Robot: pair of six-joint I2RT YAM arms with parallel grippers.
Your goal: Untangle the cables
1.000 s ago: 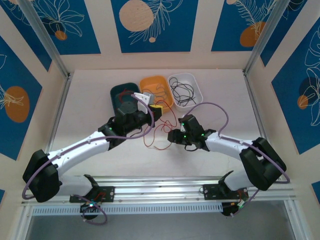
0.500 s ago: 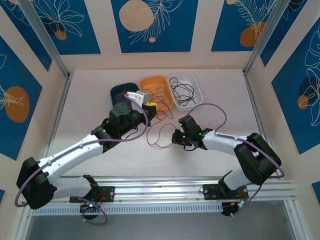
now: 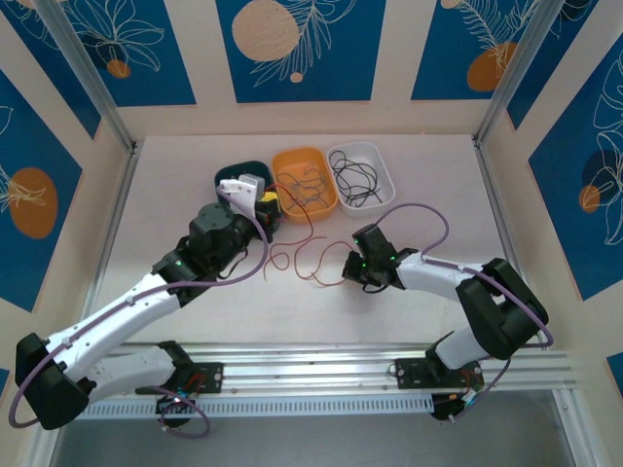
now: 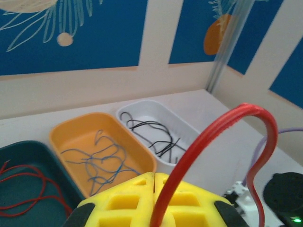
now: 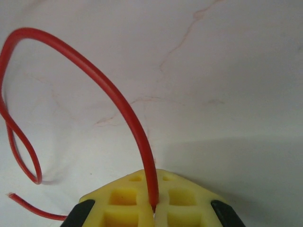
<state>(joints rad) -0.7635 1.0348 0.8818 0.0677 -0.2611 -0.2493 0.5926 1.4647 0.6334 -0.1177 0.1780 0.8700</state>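
**Stage: sorting, with a red cable in hand.** The left gripper hangs at the near rim of the green tray. Its yellow pads are pressed together on the cable, which rises from the seam in a tall arch. The right gripper sits low over the table, its pads likewise clamped on a red strand. That strand curves up, doubles back in a loop and ends in a free tip at the lower left of the right wrist view. Between the two grippers, slack red loops lie on the table. Whether they form one cable or two crossed ones cannot be told.

**Step and next move (judged).** A red cable is probably being drawn free for delivery to the green tray, which already holds red cables. The next move likely calls for the right gripper to anchor or release its end. The left gripper would then pull the loops straight, carry the cable over the tray and open.

**Surroundings.** The orange tray holds blue cables. The white tray holds black cables. Both stand in a row just beside the green tray.

**Obstruction (judged).** The trailing slack passes near the orange tray's corner and could snag there or drag into the wrong tray.
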